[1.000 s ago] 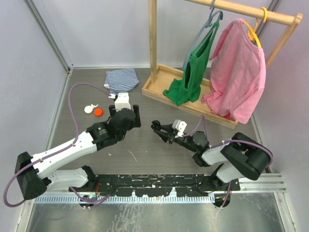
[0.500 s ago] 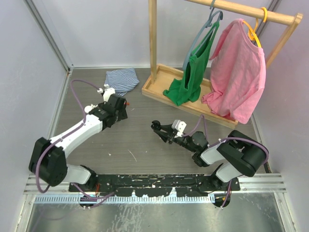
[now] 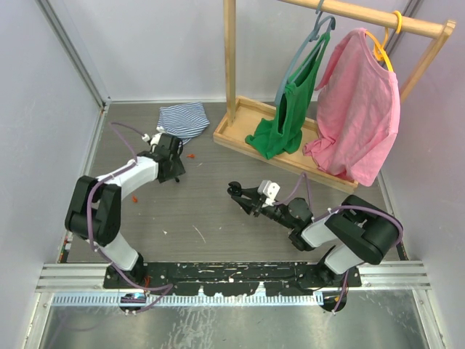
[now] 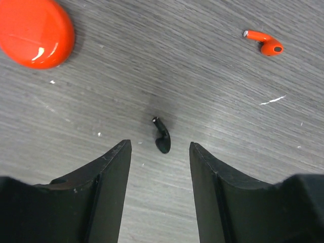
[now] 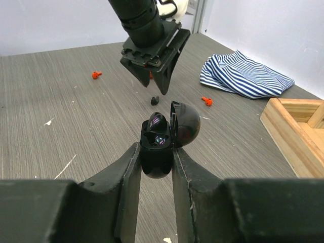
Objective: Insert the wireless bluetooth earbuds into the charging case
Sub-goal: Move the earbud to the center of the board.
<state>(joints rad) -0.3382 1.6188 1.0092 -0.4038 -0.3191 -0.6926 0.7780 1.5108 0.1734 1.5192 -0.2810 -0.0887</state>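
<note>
My left gripper (image 4: 159, 152) is open and hangs low over the table, with a loose black earbud (image 4: 162, 136) lying just ahead of the gap between its fingertips. An orange earbud (image 4: 263, 43) and a shut orange case (image 4: 35, 30) lie further off. My right gripper (image 5: 157, 152) is shut on an open black charging case (image 5: 158, 144), lid (image 5: 186, 122) tipped right, with one black bud (image 5: 158, 121) seated in it. In the top view the left gripper (image 3: 174, 166) is left of centre and the right gripper (image 3: 237, 193) is at centre.
A striped cloth (image 3: 183, 118) lies at the back left. A wooden rack base (image 3: 240, 134) with a green shirt (image 3: 287, 116) and a pink shirt (image 3: 360, 109) stands at the back right. Two orange earbuds (image 5: 95, 75) (image 5: 206, 100) lie on the table.
My left arm has come down over the black earbud. The right arm holds the open case in the same place.
</note>
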